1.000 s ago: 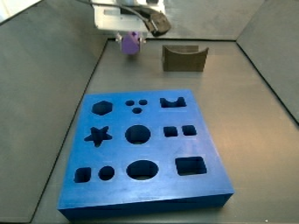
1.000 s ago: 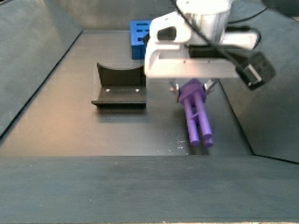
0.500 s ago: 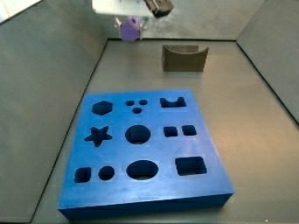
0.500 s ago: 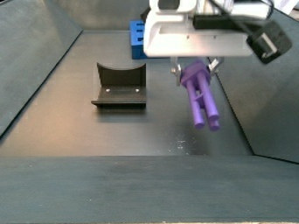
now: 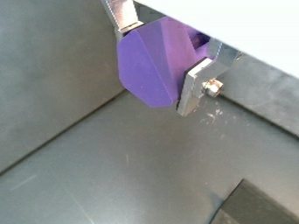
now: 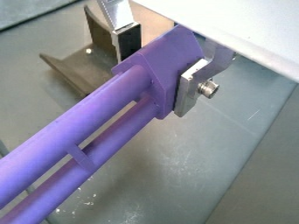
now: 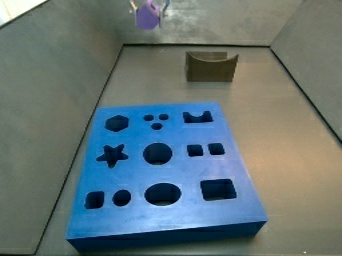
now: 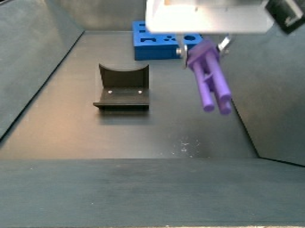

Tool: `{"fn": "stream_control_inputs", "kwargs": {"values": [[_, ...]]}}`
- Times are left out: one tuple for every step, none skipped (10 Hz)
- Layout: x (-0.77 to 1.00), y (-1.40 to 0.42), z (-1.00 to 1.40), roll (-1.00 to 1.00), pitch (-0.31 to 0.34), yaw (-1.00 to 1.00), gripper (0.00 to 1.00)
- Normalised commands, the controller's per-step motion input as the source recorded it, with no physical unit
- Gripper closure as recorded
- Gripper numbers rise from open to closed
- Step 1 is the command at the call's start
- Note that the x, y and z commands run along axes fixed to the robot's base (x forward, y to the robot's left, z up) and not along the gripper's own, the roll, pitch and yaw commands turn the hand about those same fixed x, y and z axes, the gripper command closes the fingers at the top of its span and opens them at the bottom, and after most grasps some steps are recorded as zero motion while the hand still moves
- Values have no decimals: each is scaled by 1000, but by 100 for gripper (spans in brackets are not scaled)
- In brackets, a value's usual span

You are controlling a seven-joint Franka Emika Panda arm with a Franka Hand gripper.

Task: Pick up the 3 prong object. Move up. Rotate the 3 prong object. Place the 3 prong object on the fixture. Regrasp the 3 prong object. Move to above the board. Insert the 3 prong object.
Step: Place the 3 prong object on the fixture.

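The 3 prong object [image 8: 211,77] is clamped by the gripper [image 6: 158,63] above the bench's far edge (prongs sticking out sideways), presumably so it can be rotated.

- In a side view, we saw the pincer [image 8: 205,44] mostly cut off above the 3 prong object [image 8: 212,78].
- The board [image 8: 162,42] sat half hidden behind it.

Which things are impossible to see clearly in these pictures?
- Gripper: its body is cut off by the top edge in both side views.
- 3 prong object: in a side view only a blurred tip shows; the prongs' ends leave a wrist view.
- Board: in a side view partly hidden behind the gripper housing.
- Fixture: partly hidden by a finger.
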Motion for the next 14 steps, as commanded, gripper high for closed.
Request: {"fn": "stream_control_inputs", "kwargs": {"values": [[-33,12,907,93,48,-4,100],[-25,10,762,95,52,4,100],[-17,7,614,94,60,11,100],[-6,9,419,98,72,17,100],[-1,10,269,101,81,21,100],[1000,-607,49,-331,-500,86,100],[1000,-599,5,-322,-461,85,100],[1000,-557,-5,-291,-401,78,100],[1000,-463,-2,-231,-237,58,100],[1000,-428,-3,-193,-136,40,100],[1000,-353,-18,-139,-62,35,100],[1000,-315,-23,-115,-41,37,100],[1000,-237,-25,-82,-9,38,100],[1000,-203,-27,-82,-1,31,100]]}}
